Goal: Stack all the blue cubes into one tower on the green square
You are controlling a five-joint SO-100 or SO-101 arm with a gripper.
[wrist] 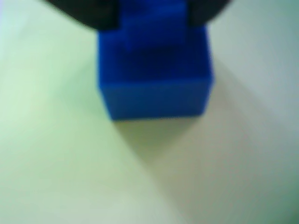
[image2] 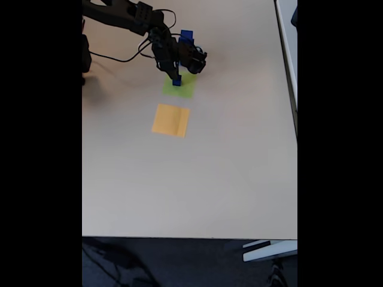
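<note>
Evidently the jaws (wrist: 153, 18) pinch the small knob on top of a blue cube (wrist: 152, 25) on the green square (wrist: 51, 140). Judged rigid, light, smooth-faced; grip opposite flat sides.

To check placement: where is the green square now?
In the fixed view, the green square lies upper centre, under the tool, just above the orange square.

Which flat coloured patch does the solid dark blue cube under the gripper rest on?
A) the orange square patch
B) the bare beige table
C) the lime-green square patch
C: in the fixed view the solid dark blue cube sits on the lime-green square patch, with the orange square patch lying apart; the wrist view shows green around the cube's base.
</note>
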